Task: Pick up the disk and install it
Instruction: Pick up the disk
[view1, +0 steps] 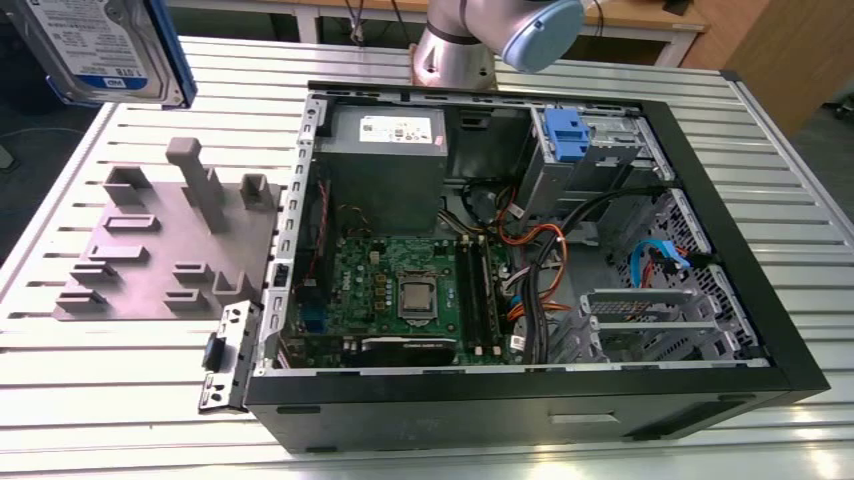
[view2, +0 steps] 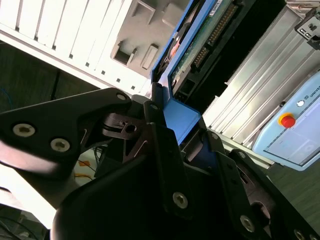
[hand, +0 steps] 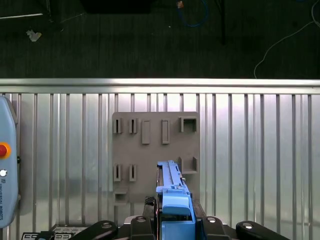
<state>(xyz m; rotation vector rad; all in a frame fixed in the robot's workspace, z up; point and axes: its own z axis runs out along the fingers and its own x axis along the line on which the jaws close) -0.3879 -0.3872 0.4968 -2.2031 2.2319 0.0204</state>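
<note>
One disk clamped by gripper, clear above fixture

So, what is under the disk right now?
Below the disk lies the grey slotted holder on the ribbed metal table. The disk hides part of that holder.

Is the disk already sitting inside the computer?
No, the disk is held up at the exterior view's left, well outside the open computer case.
</note>
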